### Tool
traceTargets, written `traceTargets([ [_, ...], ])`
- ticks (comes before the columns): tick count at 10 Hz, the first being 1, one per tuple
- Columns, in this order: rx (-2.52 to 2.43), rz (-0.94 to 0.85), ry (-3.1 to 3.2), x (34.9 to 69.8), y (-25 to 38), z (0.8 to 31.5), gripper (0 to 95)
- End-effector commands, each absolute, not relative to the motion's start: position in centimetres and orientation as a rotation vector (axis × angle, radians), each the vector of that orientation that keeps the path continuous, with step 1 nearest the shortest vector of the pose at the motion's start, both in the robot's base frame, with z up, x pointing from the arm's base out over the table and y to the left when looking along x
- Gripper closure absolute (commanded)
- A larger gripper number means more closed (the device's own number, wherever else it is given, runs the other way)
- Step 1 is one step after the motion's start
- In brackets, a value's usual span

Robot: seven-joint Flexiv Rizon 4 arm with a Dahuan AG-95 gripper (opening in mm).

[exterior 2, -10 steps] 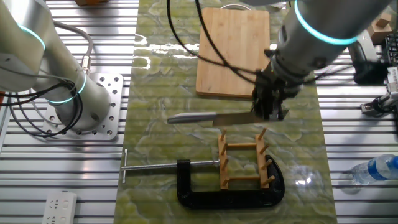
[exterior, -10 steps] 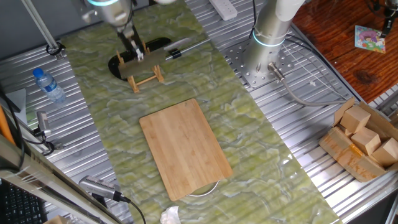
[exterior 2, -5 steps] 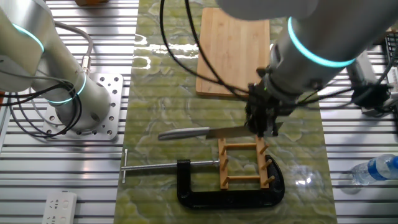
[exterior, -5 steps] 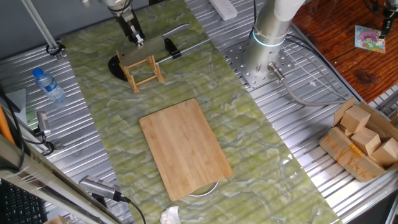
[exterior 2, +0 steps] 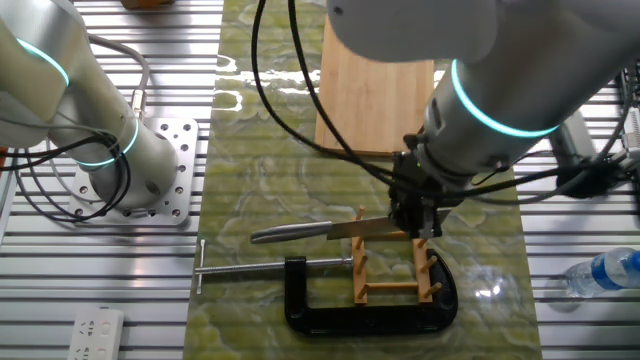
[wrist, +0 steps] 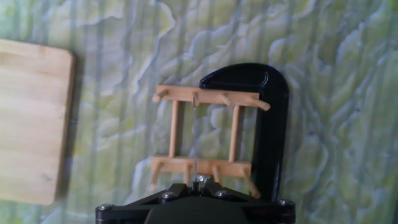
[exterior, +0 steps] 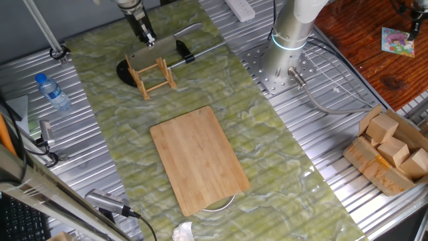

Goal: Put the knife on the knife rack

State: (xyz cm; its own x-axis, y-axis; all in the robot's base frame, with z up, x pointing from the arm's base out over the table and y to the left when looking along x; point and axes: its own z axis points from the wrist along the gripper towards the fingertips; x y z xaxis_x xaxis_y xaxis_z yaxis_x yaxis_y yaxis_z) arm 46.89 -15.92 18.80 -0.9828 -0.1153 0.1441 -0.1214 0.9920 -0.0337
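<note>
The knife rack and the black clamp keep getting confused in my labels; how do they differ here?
The knife rack is light wood with thin upright pegs, while the black clamp is a dark C-shaped frame with a steel screw bar. The rack stands upright; the clamp lies flat around it. The knife, shut in the gripper, is over the rack, not the clamp. Both sit on the green mat.

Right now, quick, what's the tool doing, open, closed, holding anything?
Tool: closed on the knife, holding it by the blade's end over the knife rack.
</note>
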Motion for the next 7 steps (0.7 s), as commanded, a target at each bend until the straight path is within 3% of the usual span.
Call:
traceTargets([
  [1, 0.181, 0.062, -2.991, 47.01, -15.95, 18.42, 95.0],
  [7, 0.191, 0.067, -2.995, 46.95, -16.14, 17.91, 95.0],
])
